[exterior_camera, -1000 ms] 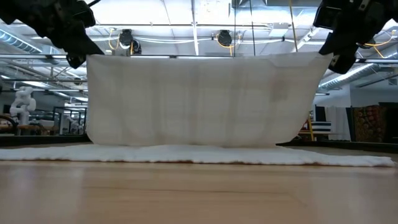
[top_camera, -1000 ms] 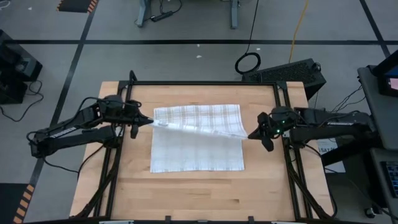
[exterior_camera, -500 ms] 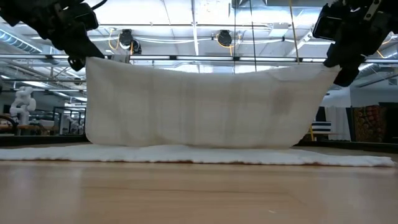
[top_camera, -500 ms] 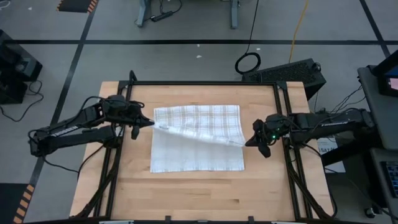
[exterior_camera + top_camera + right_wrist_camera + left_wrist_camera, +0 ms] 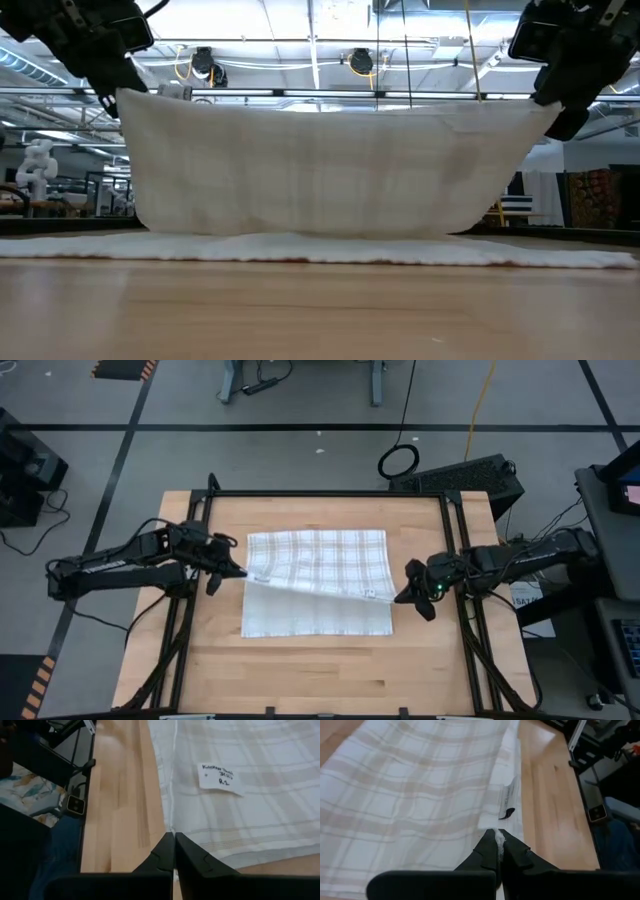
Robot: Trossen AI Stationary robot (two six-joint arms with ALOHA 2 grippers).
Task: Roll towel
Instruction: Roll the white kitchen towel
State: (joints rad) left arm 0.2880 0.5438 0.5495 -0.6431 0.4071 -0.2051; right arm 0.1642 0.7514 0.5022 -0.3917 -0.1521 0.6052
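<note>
Since the earlier frame both arms have carried the lifted towel (image 5: 318, 578) edge nearer the front of the wooden surface (image 5: 300, 670). The left tool (image 5: 240, 572) and right tool (image 5: 401, 596) each pinch a corner, stretching plaid cloth over the flat half, its white tag (image 5: 218, 779) showing.

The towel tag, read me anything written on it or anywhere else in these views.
Tag on the towel: handwritten, roughly "Kitchen Towel", then a blurred second line and something like "R.2"; only partly legible.
Left wrist view: dark mark at the towel's edge, unreadable.
Nothing else is readable.
</note>
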